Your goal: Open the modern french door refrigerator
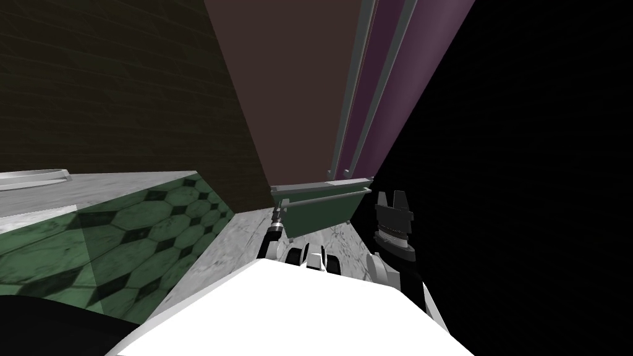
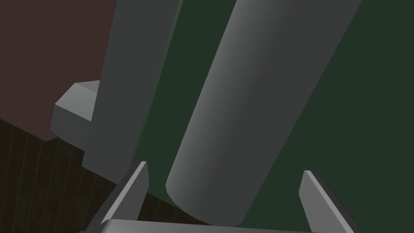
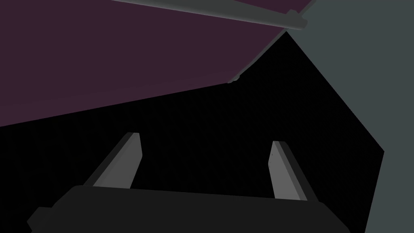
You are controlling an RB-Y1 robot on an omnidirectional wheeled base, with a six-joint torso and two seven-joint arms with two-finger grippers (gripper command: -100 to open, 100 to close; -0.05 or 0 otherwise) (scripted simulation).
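Refrigerator [image 1: 290, 93] fills the upper centre of the head view: a brown side panel, two purple doors [image 1: 414, 62] with long vertical grey handles [image 1: 354, 80], and a green drawer front [image 1: 324, 217] below them at mid-frame. Left gripper [image 2: 225, 168] sits at the left end of the drawer's horizontal grey bar [image 2: 250, 109]. Its fingers are spread with the bar lying between them, nothing clamped yet. I judge this straddle is set so that closing would take the bar. The left forearm reaches forward and low, at lower centre of the head view. Right gripper [image 1: 392, 201] stands centre-right, just right of the drawer, fingers up, apart and empty, against a black area. It is probably parked clear of the working arm.
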